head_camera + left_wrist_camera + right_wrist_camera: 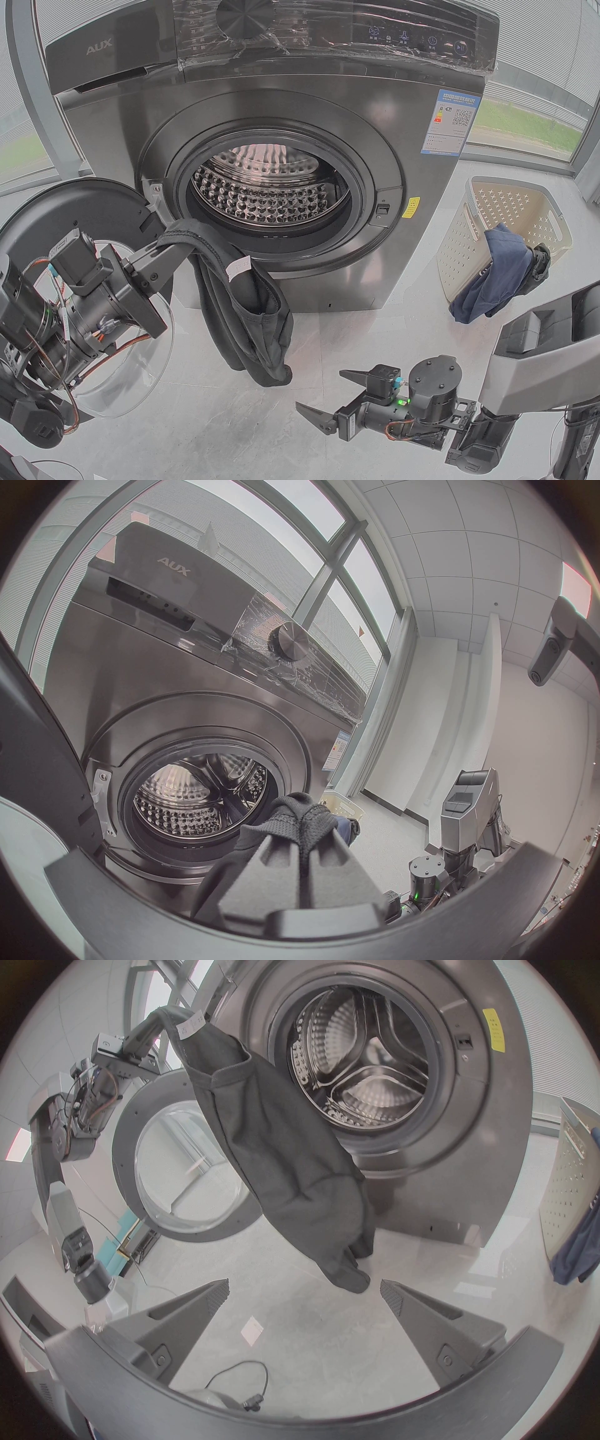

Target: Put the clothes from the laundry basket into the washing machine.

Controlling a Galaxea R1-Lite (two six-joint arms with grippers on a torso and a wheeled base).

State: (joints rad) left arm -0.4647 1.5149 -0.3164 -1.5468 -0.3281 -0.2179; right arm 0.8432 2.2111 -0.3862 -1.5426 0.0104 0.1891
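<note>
My left gripper (181,240) is shut on a dark grey garment (250,312), held in front of the lower left rim of the washing machine's open drum (269,184). The garment (281,1147) hangs down toward the floor, outside the drum. From the left wrist, its fabric (300,817) bunches between the closed fingers (269,874), facing the drum (200,792). My right gripper (328,395) is open and empty, low over the floor in front of the machine. A navy garment (494,272) drapes over the rim of the beige laundry basket (531,212) at the right.
The round machine door (81,219) stands swung open at the left, behind my left arm. The basket (572,1179) stands upright on the floor beside the machine's right side. Pale tiled floor (219,425) lies between the machine and my arms. A loose cable (244,1375) lies on the floor.
</note>
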